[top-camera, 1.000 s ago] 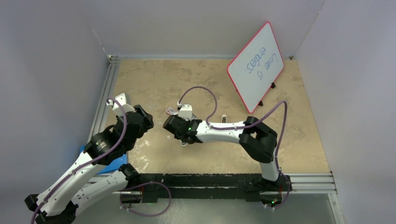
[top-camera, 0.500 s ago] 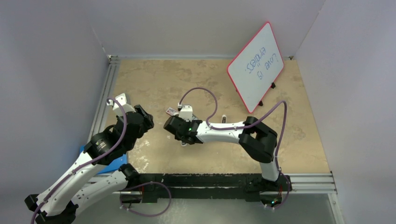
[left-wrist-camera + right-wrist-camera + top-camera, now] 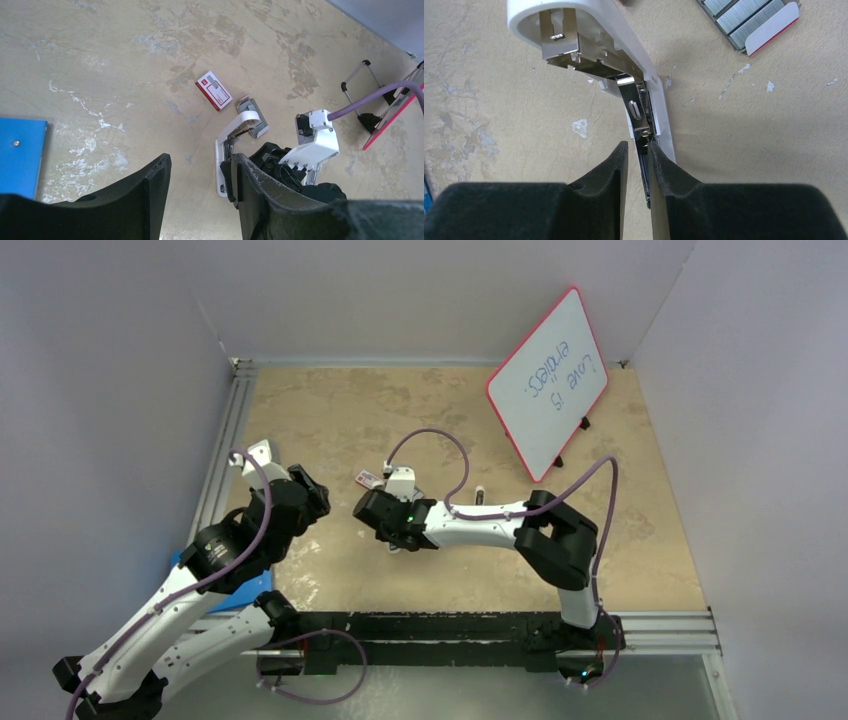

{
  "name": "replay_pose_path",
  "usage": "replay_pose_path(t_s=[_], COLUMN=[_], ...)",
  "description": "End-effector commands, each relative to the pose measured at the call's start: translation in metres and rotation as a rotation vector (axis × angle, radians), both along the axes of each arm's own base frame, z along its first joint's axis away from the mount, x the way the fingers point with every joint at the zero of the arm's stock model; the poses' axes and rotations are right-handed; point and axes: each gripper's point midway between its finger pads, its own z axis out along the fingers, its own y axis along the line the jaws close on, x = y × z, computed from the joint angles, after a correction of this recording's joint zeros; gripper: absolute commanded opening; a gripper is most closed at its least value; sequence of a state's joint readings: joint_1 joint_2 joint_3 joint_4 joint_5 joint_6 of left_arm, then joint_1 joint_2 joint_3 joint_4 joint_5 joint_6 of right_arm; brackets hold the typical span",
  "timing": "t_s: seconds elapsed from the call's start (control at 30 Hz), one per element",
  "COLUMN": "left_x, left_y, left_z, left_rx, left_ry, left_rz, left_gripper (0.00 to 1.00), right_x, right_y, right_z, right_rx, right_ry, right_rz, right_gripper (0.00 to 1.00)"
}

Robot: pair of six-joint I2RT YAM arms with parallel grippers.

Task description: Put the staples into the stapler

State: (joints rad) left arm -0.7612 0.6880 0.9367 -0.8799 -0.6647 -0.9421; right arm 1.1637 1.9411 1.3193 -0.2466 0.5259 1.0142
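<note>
The right gripper (image 3: 637,146) is nearly closed, its fingers flanking the near end of the stapler (image 3: 624,40)'s metal magazine (image 3: 636,107). Whether it pinches a strip cannot be told. The stapler lies hinged open directly ahead of the fingertips, lid swung up, so opening looks done. The staples (image 3: 739,15) sit in their tray ahead and to the right, pulled from the sleeve (image 3: 213,90). Seating a strip and closing the lid seem to remain. The left gripper (image 3: 199,160) hangs half open and empty, well apart.
</note>
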Motion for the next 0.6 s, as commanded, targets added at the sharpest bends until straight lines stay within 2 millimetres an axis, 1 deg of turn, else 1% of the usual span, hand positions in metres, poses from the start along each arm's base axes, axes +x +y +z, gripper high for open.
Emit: replay_pose_path(t_s=[0.0,0.1,0.2,0.27,0.43,0.53,0.57], left_x=[0.005,0.006,0.006,0.007,0.009,0.012,0.014], left_y=[-0.004,-0.006,-0.008,-0.010,-0.015,-0.022,-0.025], left_z=[0.007,0.007,0.009,0.009,0.008,0.007,0.006], left_rx=[-0.020,-0.021,-0.028,-0.030,-0.038,-0.047,-0.050], left_ry=[-0.029,-0.030,-0.036,-0.036,-0.033,-0.034,-0.033], left_rz=[-0.002,-0.010,-0.019,-0.028,-0.039,-0.055,-0.061], left_gripper=[0.48,0.48,0.48,0.48,0.49,0.49,0.49], right_x=[0.001,0.008,0.023,0.034,0.059,0.072,0.076], right_y=[0.001,0.000,-0.009,-0.018,-0.042,-0.049,-0.050], right_z=[0.029,0.050,0.071,0.079,0.084,0.083,0.080], right_rx=[0.055,0.069,0.081,0.094,0.106,0.103,0.094], right_ry=[-0.017,-0.068,-0.120,-0.138,-0.148,-0.152,-0.148], right_rz=[-0.007,-0.015,-0.068,-0.094,-0.131,-0.122,-0.117], right_gripper=[0.23,0.22,0.20,0.19,0.21,0.26,0.27])
